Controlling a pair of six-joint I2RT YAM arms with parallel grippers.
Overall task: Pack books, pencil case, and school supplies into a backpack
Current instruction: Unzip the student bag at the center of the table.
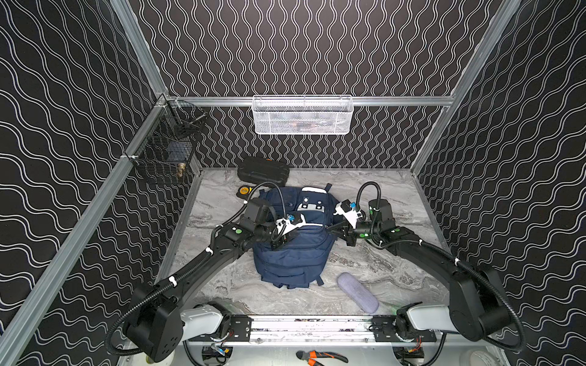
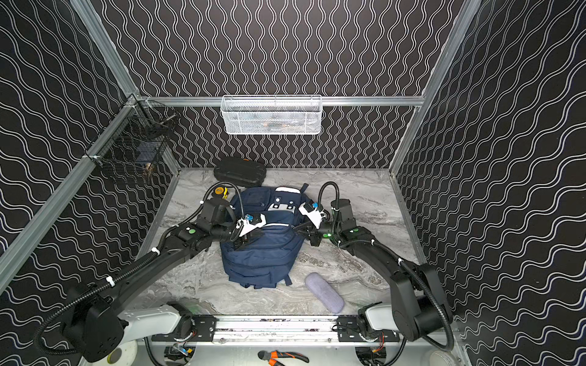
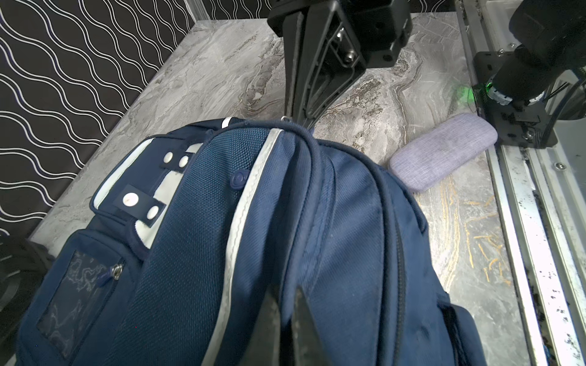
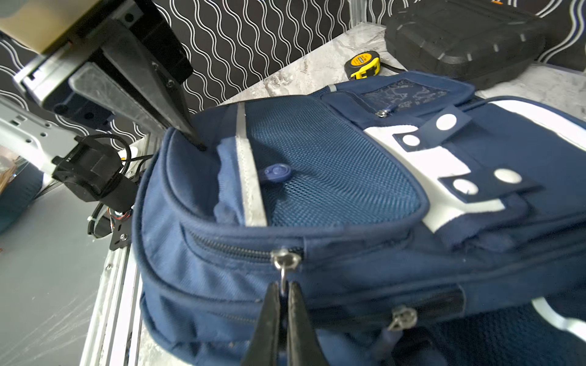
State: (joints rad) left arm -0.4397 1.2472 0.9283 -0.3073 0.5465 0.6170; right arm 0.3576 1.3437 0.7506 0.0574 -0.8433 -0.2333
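Navy backpack (image 1: 291, 250) lying on the marble table (image 1: 396, 202), left gripper (image 3: 285, 291) pinching its fabric, right gripper (image 4: 283, 291) clamped on a metal zipper pull (image 4: 284, 264), best drawn along the zip while the left keeps cloth taut; pencil case (image 1: 357, 292) lies nearby.

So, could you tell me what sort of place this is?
Probably a robot test cell, not a classroom: wavy-patterned walls on an aluminium frame box in a marble-look table, and a left arm and right arm sit on a rail at its front.
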